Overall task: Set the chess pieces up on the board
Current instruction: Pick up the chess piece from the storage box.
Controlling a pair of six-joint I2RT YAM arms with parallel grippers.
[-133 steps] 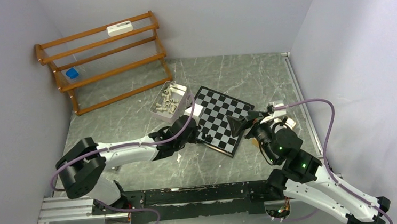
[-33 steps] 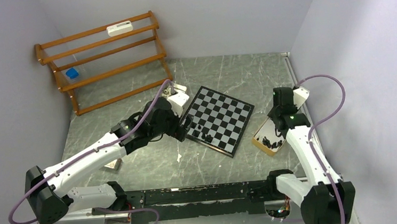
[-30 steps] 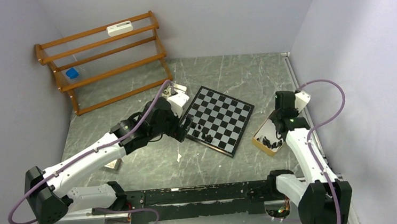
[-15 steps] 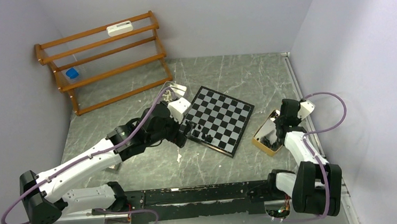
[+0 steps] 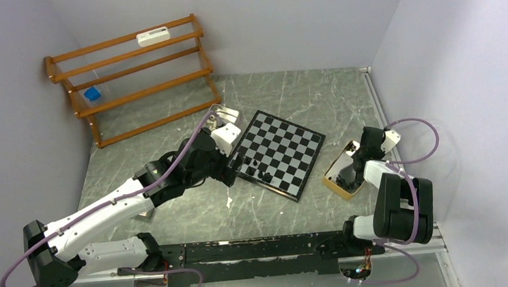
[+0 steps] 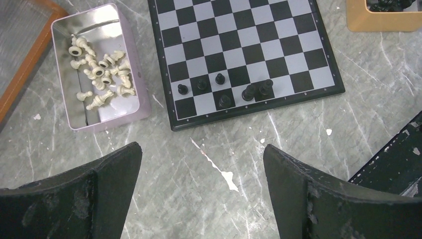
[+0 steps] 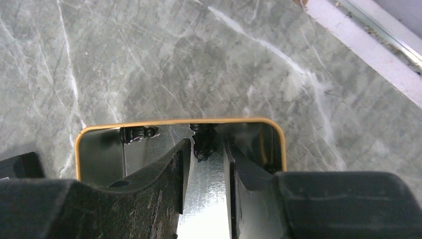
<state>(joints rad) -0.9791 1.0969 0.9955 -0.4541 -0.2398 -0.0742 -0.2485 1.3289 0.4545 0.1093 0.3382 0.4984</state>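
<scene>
The left hand (image 6: 201,157) hangs spread wide over the grey marbled table (image 6: 278,134), beside the black-and-white checked chessboard (image 6: 249,45), where small black chess pieces (image 6: 224,101) stand near one edge. The right hand (image 7: 205,148), narrowed but unclenched, straddles a black piece (image 7: 203,137) inside the orange-rimmed metal tray (image 7: 179,122).

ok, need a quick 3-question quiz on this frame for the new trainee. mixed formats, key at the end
1. What colour are the chess pieces standing on the board?
2. True or false: the left gripper is holding a piece.
3. The right gripper has its fingertips: A) inside the orange-rimmed tray; B) over the board; C) folded back at its own base.

Key: 1. Black. 2. False: its jaws stand wide apart with nothing between them. 3. A.
</scene>
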